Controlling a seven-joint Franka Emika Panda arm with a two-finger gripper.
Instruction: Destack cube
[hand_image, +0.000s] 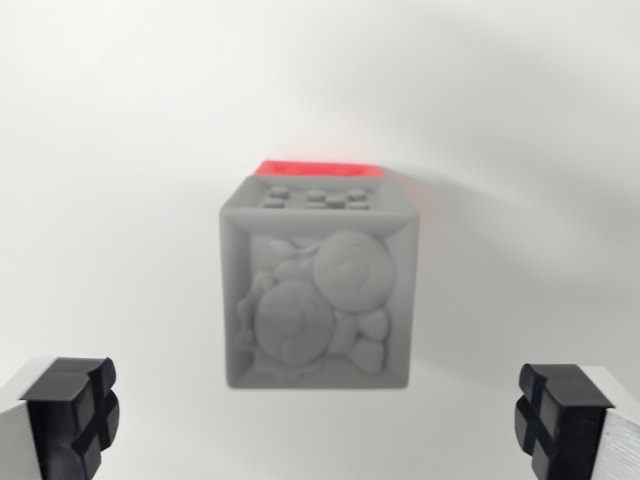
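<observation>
Grey plastic cube (316, 288), studded on top with an embossed cartoon relief, hides a red cube (318, 168) at twelve o'clock. No writing. Gripper (318, 420) open, empty.

- Single wrist view, looking down close between the fingertips (70, 415) at frame bottom.
- Faces grey cube (316, 287) at centre, white surface (120, 150) around.

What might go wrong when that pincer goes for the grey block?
The grey block sits on a red block, of which only a sliver shows, so the pincer might close too low and lift both. Its fingers are wide open on either side, not yet touching; if one meets the block first, the stack could slide or topple. The picture is blurry, so aim may be slightly off.
</observation>
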